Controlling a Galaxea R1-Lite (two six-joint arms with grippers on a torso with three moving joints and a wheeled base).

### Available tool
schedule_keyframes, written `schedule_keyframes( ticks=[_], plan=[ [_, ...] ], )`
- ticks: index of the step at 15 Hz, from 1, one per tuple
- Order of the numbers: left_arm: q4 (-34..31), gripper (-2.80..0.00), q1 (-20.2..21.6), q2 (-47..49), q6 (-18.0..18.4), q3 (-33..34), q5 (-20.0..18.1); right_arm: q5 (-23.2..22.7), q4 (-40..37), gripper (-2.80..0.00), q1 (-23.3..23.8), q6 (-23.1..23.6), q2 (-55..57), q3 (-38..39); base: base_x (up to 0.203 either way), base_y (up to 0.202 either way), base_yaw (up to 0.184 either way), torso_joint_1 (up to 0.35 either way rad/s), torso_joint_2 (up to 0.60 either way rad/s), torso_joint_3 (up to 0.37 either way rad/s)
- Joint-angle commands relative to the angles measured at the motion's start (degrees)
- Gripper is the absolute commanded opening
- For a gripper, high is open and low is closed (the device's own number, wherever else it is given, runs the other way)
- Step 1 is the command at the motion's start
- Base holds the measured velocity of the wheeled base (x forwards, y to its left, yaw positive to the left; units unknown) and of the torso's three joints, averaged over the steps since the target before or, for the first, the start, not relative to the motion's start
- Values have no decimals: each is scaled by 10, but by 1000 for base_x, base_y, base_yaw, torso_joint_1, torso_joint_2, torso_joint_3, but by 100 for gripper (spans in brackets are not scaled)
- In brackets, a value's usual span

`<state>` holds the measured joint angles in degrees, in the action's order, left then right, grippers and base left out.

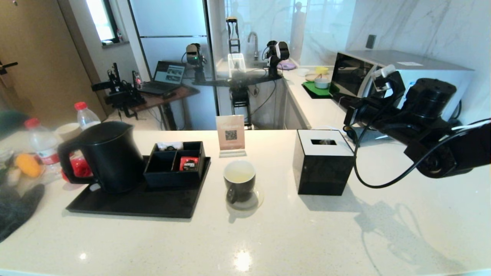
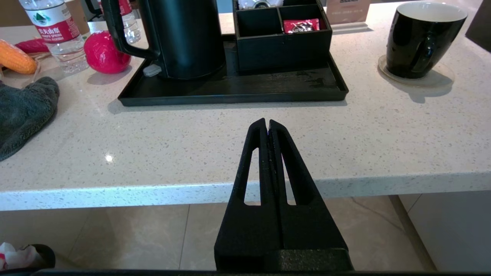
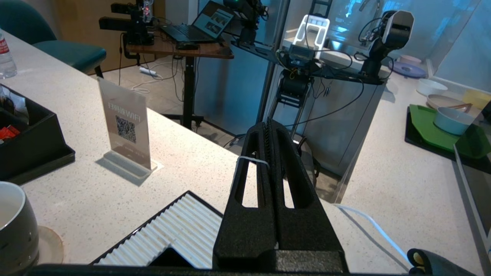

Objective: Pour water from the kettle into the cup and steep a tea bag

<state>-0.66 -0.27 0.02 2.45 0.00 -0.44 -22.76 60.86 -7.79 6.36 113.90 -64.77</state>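
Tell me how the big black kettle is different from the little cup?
The kettle is much bigger than the cup. The kettle has a lid on top; the cup is open, showing pale liquid inside. The kettle stands on the black tray; the cup sits on a coaster. Both are dark, upright, and have handles.

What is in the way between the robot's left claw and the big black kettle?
Nothing visible blocks it. The left gripper hangs shut over the counter's near edge. Between it and the kettle lie only bare counter and the low rim of the black tray. The kettle's handle stands free.
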Motion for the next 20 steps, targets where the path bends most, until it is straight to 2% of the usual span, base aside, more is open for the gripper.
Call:
schedule_keyframes(
  ticks=[1, 12, 14, 15, 20],
  plan=[
    [0, -280, 0, 0, 0, 0, 0, -2, 3, -280, 0, 1, -2, 2, 0, 0, 0, 0, 0, 0],
    [0, -280, 0, 0, 0, 0, 0, -3, 11, -280, -2, 1, -5, 32, 0, 0, 0, 0, 0, 0],
    [0, -280, 0, 0, 0, 0, 0, -21, 11, -280, -1, 1, -5, 35, 0, 0, 0, 0, 0, 0],
    [0, -280, 0, 0, 0, 0, 0, -27, 10, 0, -1, 2, -5, 39, 0, 0, 0, 0, 0, 0],
    [0, -280, 0, 0, 0, 0, 0, -26, 29, 0, 15, 14, 1, 52, 0, 0, 0, 0, 0, 0]
  ],
)
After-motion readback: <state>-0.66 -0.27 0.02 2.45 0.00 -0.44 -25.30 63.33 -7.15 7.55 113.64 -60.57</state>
